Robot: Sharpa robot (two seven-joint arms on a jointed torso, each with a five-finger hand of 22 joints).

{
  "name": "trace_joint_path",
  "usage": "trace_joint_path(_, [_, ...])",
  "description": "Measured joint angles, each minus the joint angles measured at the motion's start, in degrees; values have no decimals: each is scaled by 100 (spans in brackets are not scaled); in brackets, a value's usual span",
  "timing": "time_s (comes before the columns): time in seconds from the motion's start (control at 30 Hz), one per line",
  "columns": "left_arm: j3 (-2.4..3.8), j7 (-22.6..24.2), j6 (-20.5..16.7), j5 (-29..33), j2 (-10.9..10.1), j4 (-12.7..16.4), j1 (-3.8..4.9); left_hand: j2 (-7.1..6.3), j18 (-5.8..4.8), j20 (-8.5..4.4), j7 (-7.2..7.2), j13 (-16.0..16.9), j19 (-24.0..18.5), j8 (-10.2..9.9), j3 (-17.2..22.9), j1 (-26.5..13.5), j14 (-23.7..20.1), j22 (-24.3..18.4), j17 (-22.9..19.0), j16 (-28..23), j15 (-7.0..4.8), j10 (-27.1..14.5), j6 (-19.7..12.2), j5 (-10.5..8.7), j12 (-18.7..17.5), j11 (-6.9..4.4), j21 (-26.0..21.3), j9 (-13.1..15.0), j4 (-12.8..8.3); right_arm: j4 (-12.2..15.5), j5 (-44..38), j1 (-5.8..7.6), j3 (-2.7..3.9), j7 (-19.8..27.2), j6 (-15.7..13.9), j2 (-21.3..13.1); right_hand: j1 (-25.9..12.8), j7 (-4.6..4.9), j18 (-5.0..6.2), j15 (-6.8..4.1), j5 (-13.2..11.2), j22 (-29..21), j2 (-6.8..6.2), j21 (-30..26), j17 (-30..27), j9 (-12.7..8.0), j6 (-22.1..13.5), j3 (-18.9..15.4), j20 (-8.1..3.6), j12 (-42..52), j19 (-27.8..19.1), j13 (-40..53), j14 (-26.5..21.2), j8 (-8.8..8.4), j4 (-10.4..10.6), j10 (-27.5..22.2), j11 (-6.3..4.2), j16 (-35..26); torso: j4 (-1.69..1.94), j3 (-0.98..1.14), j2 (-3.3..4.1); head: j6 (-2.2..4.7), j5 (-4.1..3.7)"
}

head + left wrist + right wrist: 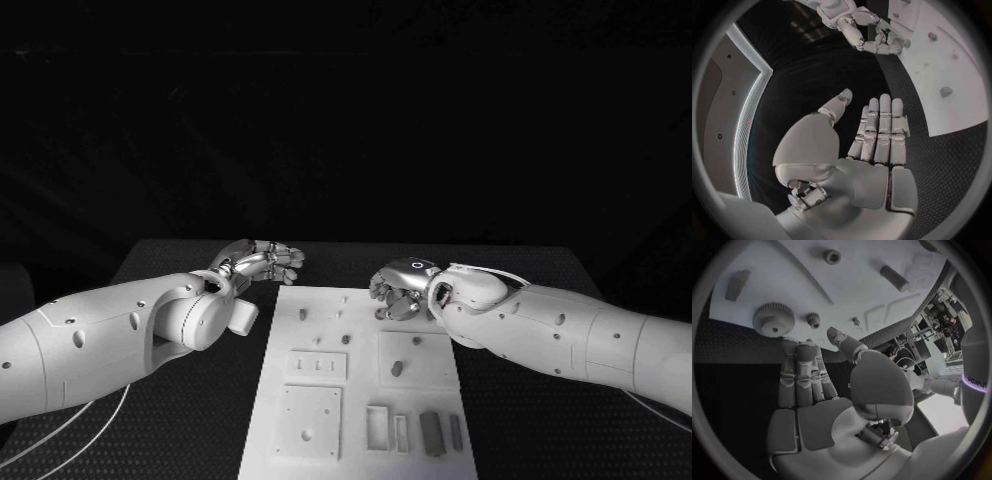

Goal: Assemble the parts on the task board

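The white task board (361, 390) lies in the middle of the black table. Small grey parts stand on it: pegs (304, 313) near its far edge, a short post (397, 368) and long blocks (430, 432) at the near end. My right hand (404, 285) hovers over the board's far right corner and holds nothing. In the right wrist view its fingers (798, 375) reach toward a large gear (773, 319) and a small gear (812, 319) without touching them. My left hand (260, 262) (873, 145) is beside the board's far left corner over the table, fingers straight, nothing in it.
A recessed plate (310, 410) and a slotted tray (317, 365) take up the board's near left. Black table mat (173, 440) runs along both sides of the board. In the left wrist view the right hand (861, 27) hangs over the board's edge.
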Motion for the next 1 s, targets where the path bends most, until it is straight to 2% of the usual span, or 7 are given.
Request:
trace_joint_path(0.23, [2,0,10,3,-35,79,1,-8,-28,0,3,0,0,-21,0,-8,0,5,1,0,0,0,-3,0,-14,0,0,1,0,-141,-123,-46,-31,-34,-1,47,23,0,-2,18,-22,0,-23,37,0,0,-1,32,-10,0,-11,-7,-18,0,0,-21,21,41,5,0,28,4,-1])
trace_joint_path(0.57, [5,0,17,4,-50,127,1,-5,-30,0,3,0,0,-21,0,-6,0,4,6,0,0,0,-3,0,-22,0,21,0,0,-169,-213,-96,-55,-51,7,106,23,-1,-7,18,-45,0,-23,70,-1,0,0,63,-17,0,-22,-12,-18,0,1,-21,20,89,14,3,77,8,-13])
trace_joint_path(0.73, [6,0,21,6,-32,119,1,-5,-30,20,3,-1,-20,-21,0,-6,0,4,12,0,0,0,-3,0,-22,0,21,4,0,-141,-230,-111,-58,-51,10,120,23,-30,-7,18,-67,-1,-23,113,-2,0,29,95,-16,0,-22,-12,-18,0,1,-21,20,158,14,5,96,-12,-4])
trace_joint_path(0.93, [6,-2,24,8,-32,110,1,-5,-33,-1,4,-1,-41,-21,0,-6,0,3,14,0,0,0,-3,0,-22,0,21,5,0,-163,-249,-112,-58,-51,12,122,23,-41,-7,-7,-108,-2,-23,202,-24,30,146,147,-16,46,-22,26,-38,17,1,131,-80,242,14,3,104,-23,-3])
trace_joint_path(1.0, [6,-2,25,9,-32,110,1,-5,-34,-1,3,-1,-41,-21,0,-6,0,3,17,0,0,0,-3,-1,-22,0,21,5,0,-171,-255,-112,-58,-51,12,122,23,-46,-7,-16,-131,-2,-23,213,-28,33,177,174,-18,61,-24,40,-46,34,-10,167,-80,257,13,0,104,-29,-4])
